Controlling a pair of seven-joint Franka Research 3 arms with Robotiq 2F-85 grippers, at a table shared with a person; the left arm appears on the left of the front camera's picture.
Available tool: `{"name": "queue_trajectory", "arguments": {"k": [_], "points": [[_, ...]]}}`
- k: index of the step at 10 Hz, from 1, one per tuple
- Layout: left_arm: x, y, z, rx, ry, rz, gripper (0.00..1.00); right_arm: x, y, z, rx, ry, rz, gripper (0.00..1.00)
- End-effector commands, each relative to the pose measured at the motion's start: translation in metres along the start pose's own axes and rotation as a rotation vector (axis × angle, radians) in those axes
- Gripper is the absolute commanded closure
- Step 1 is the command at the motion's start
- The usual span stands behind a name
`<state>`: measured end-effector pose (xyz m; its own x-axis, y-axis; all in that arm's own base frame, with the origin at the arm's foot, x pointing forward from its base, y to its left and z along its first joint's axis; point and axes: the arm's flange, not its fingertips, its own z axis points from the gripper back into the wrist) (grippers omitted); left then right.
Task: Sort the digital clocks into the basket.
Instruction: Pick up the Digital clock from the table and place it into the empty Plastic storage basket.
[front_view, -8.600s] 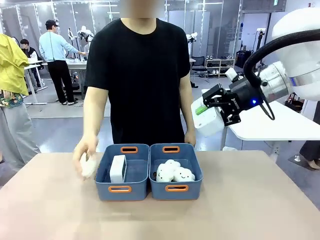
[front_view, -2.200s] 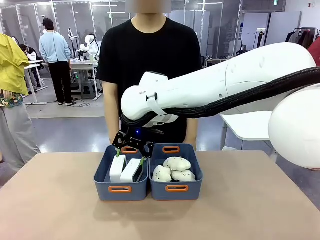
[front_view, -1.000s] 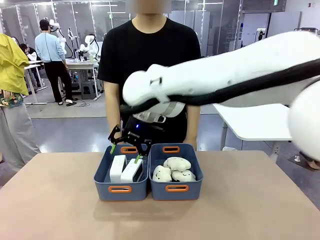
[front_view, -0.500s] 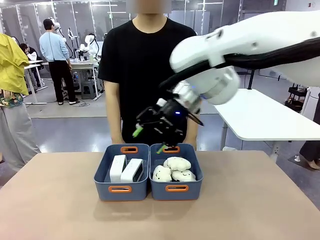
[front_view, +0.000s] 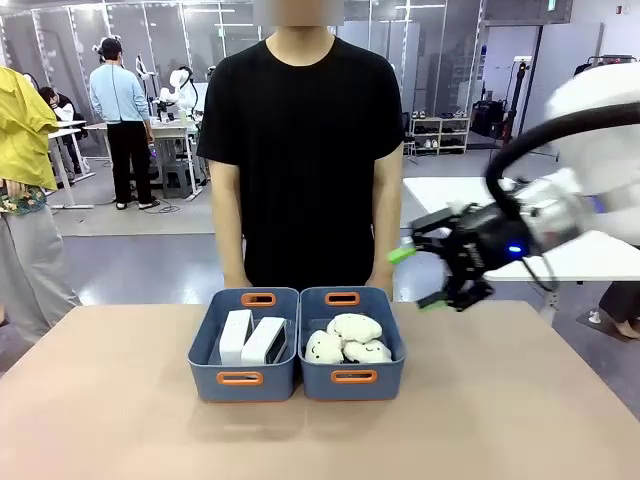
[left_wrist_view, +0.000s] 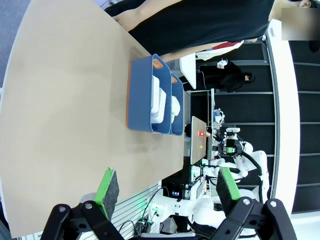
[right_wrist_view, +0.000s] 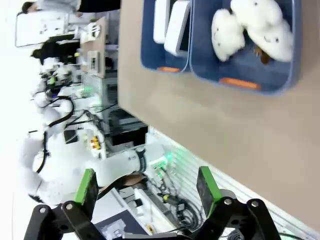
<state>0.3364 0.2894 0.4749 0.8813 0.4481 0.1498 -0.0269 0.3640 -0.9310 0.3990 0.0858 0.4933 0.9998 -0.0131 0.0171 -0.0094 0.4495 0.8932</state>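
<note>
Two white digital clocks (front_view: 236, 335) (front_view: 264, 340) stand side by side on edge inside the left blue basket (front_view: 275, 382). My right gripper (front_view: 420, 278) hangs open and empty in the air to the right of both bins, above the table's far right. The right wrist view looks down past its open gripper (right_wrist_view: 147, 190) at the clocks (right_wrist_view: 179, 27) in the basket (right_wrist_view: 165, 67). In the left wrist view my left gripper (left_wrist_view: 166, 187) is open and empty, far back from the basket (left_wrist_view: 139, 95) and the clocks (left_wrist_view: 157, 100).
A second blue bin (front_view: 385, 380) touches the basket on its right and holds cream plush cloud toys (front_view: 350, 340) (right_wrist_view: 250, 30). A person in a black shirt (front_view: 300, 150) stands at the far edge behind the bins, arms down. A bare tabletop (front_view: 500, 420) surrounds the bins.
My right arm has set the second clock beside the first one in the left basket, opened, and swung up and away to the right with its gripper empty.
</note>
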Motion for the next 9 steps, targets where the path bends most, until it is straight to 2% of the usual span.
{"name": "queue_trajectory", "arguments": {"k": [1, 3, 4, 5, 7, 8, 9], "points": [[-0.002, -0.003, 0.000, -0.016, 0.000, 0.003, 0.00, -0.018, -0.028, 0.042, 0.103, -0.033, -0.009, 0.00], [-0.002, -0.003, 0.000, -0.016, 0.000, 0.003, 0.00, -0.044, -0.057, 0.103, 0.186, -0.091, -0.019, 0.00], [-0.002, -0.003, 0.000, -0.016, 0.000, 0.003, 0.00, -0.066, -0.080, 0.134, 0.231, -0.118, -0.092, 0.00], [-0.002, -0.003, 0.000, -0.016, 0.000, 0.003, 0.00, -0.086, -0.096, 0.160, 0.275, -0.184, -0.101, 0.00], [-0.002, -0.003, 0.000, -0.016, 0.000, 0.003, 0.00, -0.124, -0.116, 0.196, 0.308, -0.322, -0.123, 0.00], [-0.002, -0.003, 0.000, -0.016, 0.000, 0.003, 0.00, -0.149, -0.126, 0.199, 0.344, -0.382, -0.171, 0.00], [-0.002, -0.003, 0.000, -0.016, 0.000, 0.003, 0.00, -0.160, -0.130, 0.204, 0.351, -0.469, -0.171, 0.00]]}}
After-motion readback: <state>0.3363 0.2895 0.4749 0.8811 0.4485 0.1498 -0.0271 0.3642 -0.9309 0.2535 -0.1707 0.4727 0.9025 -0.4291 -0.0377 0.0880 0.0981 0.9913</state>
